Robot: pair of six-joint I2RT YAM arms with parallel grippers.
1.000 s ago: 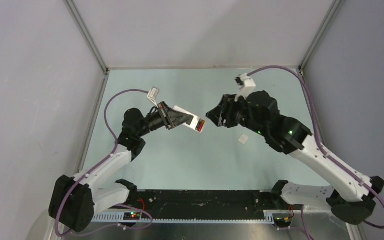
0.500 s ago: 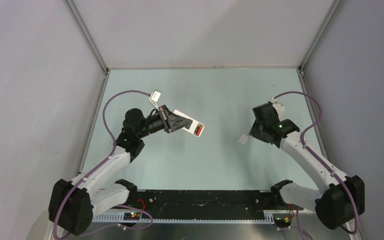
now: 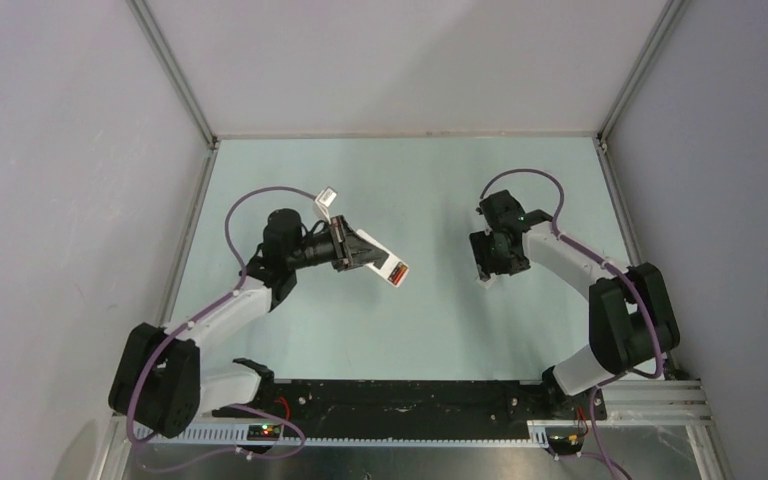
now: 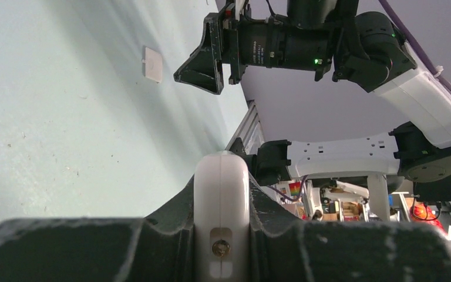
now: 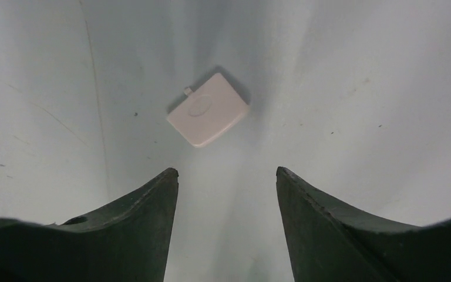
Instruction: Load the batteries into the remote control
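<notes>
Pale green surface (image 3: 410, 330) is seen beneath the white cover (image 5: 208, 110), above which the right gripper (image 5: 227, 194) is held apart. The remote control (image 3: 384, 261) is clamped aloft by the left gripper (image 3: 362, 252); batteries (image 3: 397, 272) appear seated, leaving the cover unfitted.

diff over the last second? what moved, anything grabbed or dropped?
The right gripper drew away from the flat white remote control with a red end and now hangs open over the small white square cover piece on the table. No grab or release visible. The left gripper stays shut on the remote, barely shifted; the cover lies where it was.
</notes>
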